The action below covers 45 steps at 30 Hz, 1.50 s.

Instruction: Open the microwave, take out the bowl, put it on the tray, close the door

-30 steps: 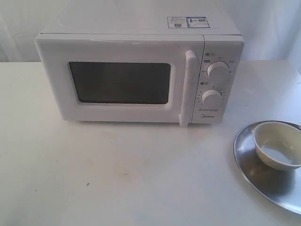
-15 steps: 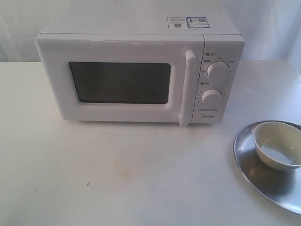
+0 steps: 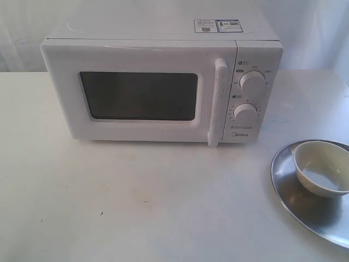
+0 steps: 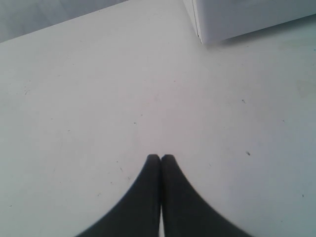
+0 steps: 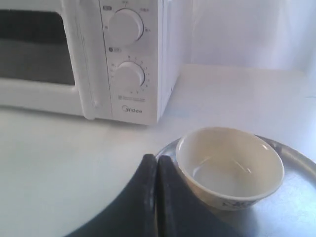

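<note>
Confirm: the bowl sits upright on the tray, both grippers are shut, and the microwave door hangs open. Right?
No, the door is shut, flush with the microwave, as the exterior view shows. The bowl does sit upright on the tray, and the left gripper and right gripper are shut.

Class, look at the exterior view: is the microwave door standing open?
No, the door lies flush against the microwave, with no gap showing along its edges.
</note>
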Available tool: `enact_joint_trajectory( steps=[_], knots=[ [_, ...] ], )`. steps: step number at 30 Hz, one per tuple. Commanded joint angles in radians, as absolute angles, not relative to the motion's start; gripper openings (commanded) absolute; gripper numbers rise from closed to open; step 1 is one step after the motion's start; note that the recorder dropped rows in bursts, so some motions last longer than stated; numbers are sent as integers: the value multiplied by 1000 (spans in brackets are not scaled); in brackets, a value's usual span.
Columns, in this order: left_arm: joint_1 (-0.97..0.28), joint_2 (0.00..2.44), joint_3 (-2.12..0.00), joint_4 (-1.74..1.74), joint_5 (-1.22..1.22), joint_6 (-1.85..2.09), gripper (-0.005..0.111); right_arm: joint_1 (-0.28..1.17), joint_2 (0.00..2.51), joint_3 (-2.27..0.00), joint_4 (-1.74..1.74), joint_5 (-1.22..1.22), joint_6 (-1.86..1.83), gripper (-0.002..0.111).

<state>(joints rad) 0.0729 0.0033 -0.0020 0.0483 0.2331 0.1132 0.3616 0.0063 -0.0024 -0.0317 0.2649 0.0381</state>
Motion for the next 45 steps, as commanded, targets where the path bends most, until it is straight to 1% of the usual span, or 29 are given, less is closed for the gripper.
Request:
enact_joint_trajectory(
  steps=[1,13,22,28,45],
  knots=[
    [69,0,0,45,233,109,0,358,0,0,-42,318,-50,0],
    [69,0,0,45,233,109,0,354,0,0,-42,321,-50,0],
    [69,0,0,45,233,109,0,231,0,0,-48,326,-48,0],
    [69,0,0,45,233,109,0,182,0,0,-48,326,-48,0],
    [69,0,0,45,233,109,0,148,0,0,-48,328,-48,0]
  ],
)
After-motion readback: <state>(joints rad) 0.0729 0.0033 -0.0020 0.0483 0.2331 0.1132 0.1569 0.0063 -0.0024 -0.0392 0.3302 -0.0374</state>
